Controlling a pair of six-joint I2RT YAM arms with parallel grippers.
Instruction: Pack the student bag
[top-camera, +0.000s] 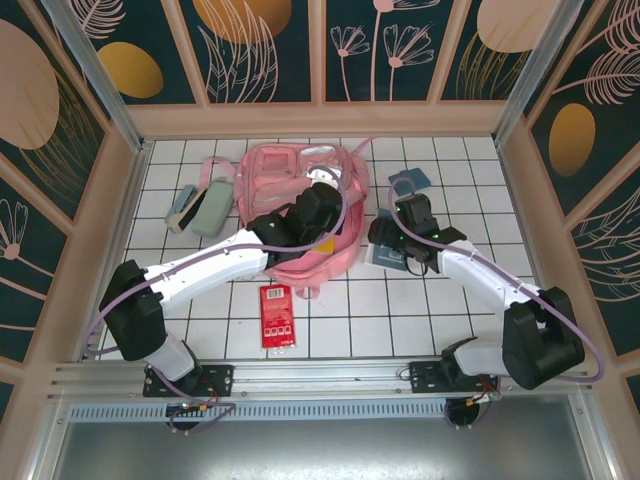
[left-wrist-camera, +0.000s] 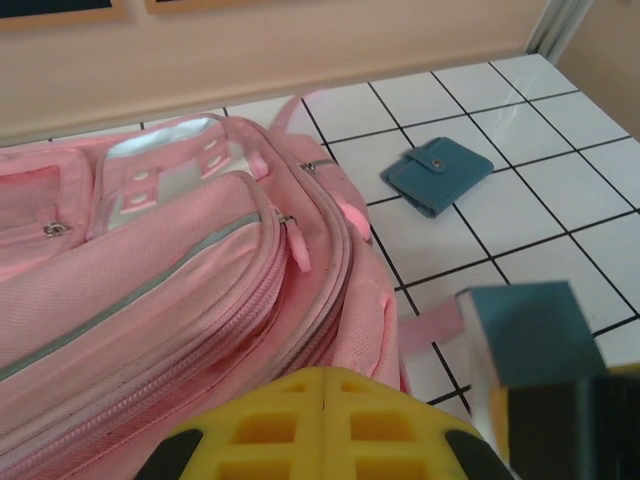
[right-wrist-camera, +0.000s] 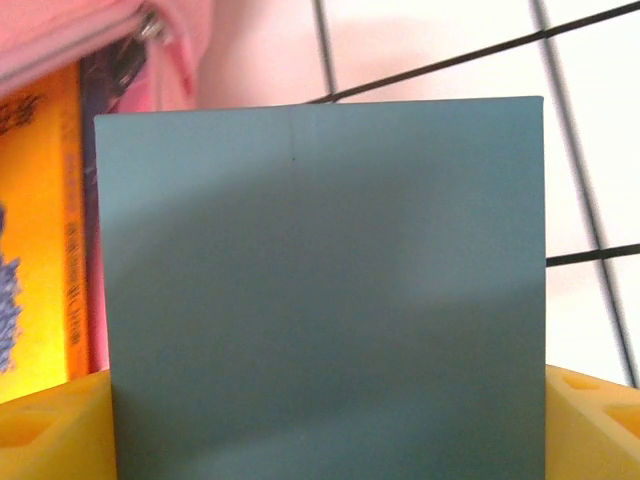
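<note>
The student bag (top-camera: 290, 175) is a light-pink backpack lying flat on the tiled table, its zip pockets seen close up in the left wrist view (left-wrist-camera: 150, 290). My left gripper (top-camera: 328, 232) rests over the bag's right side. Its yellow fingers (left-wrist-camera: 290, 425) are pressed together, and nothing shows between them. My right gripper (top-camera: 388, 243) is just right of the bag, shut on a teal book (right-wrist-camera: 320, 280) that spans the gap between both yellow fingers (right-wrist-camera: 50, 430). The same book (left-wrist-camera: 530, 335) appears beside the bag's edge. An orange-yellow cover (right-wrist-camera: 35, 230) shows under the bag's pink edge.
A teal snap wallet (top-camera: 408, 182) lies behind the right gripper on the tiles. A mint-green pencil case (top-camera: 210, 208) and a grey-blue item (top-camera: 182, 208) lie left of the bag. A red packet (top-camera: 277, 317) lies near the front. Wooden walls (top-camera: 320, 118) enclose the table.
</note>
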